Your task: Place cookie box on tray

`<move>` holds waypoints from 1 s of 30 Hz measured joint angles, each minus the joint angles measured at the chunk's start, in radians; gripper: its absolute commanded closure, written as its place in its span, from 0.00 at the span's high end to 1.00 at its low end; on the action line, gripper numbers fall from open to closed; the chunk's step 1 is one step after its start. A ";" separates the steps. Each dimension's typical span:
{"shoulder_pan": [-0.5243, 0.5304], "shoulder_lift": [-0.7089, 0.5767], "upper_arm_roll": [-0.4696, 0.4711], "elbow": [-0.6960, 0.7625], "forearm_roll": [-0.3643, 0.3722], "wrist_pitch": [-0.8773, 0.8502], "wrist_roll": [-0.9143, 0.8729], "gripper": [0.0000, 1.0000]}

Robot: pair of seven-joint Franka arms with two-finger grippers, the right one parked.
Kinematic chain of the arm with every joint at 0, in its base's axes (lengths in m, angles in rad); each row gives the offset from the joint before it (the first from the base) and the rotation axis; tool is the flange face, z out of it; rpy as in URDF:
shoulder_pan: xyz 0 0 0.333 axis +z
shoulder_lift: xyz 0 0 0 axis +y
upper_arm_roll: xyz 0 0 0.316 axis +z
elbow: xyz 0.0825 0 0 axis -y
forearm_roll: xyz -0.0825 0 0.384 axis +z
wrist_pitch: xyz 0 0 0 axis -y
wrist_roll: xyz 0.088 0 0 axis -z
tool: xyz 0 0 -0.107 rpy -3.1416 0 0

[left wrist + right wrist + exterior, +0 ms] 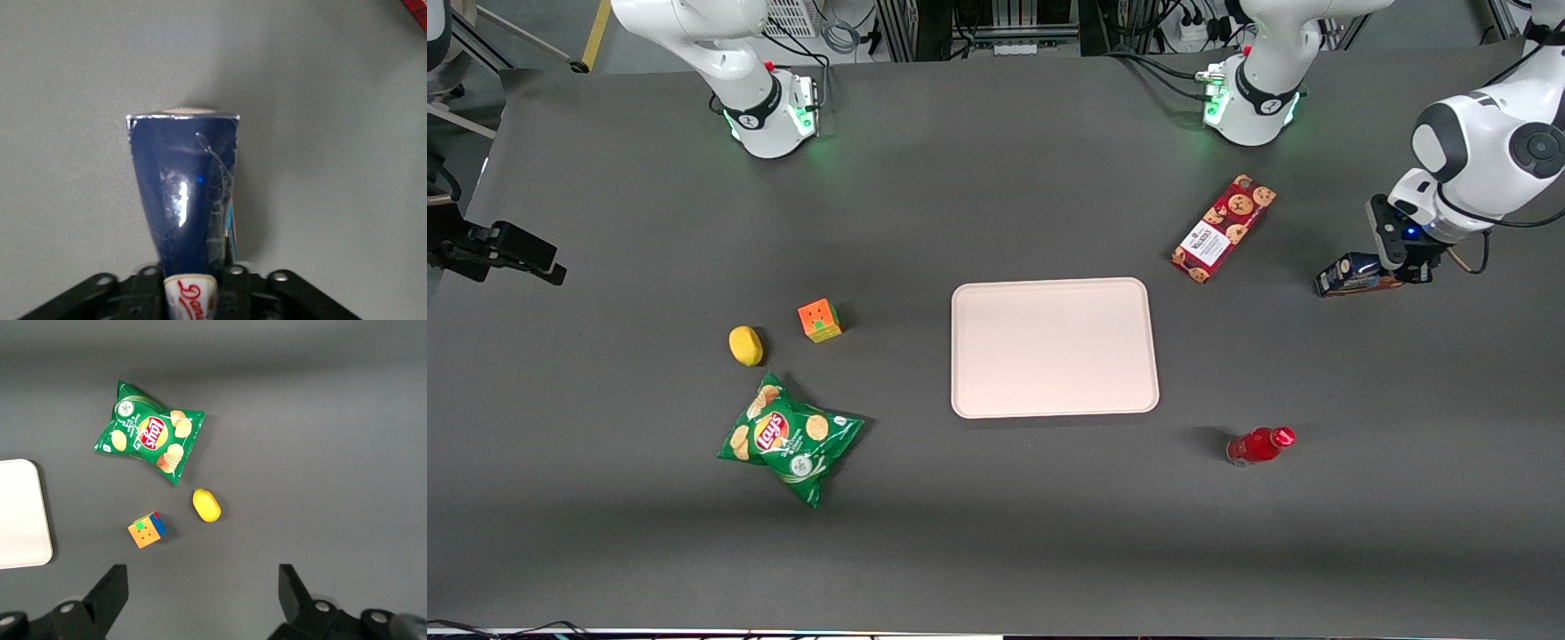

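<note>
Front view: your gripper (pixel 1405 267) sat near the working arm's end of the table (pixel 996 551), clamped on one end of the navy cookie box (pixel 1347 276), well apart from the cream tray (pixel 1054 347). Wrist view: the cookie box (pixel 187 200) was pinched between the jaws. I'd lift it well up, pass nearer the camera than the red Walkers box (pixel 1224 228), and set it flat mid-tray.

Clutter on the dark table (pixel 996 533)

A red cookie box (pixel 1224 228) with a white label lies toward the working arm's end. A red bottle (pixel 1258 444) stands upright nearer the front camera. Toward the parked arm's end sit a multicoloured puzzle cube (pixel 820 320), a yellow lemon (pixel 745 345) beside it, and a green Lay's chip bag (pixel 789 437) nearer the camera.
</note>
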 measured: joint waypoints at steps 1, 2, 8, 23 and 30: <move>0.000 0.000 0.000 0.008 -0.009 -0.003 0.000 0.00; 0.000 0.000 -0.001 0.018 -0.016 -0.009 0.000 0.00; -0.003 -0.007 -0.015 0.145 -0.043 -0.140 0.000 0.00; -0.017 -0.033 -0.103 0.733 -0.053 -0.726 -0.025 0.00; -0.019 -0.031 -0.122 0.834 -0.054 -0.828 -0.092 0.00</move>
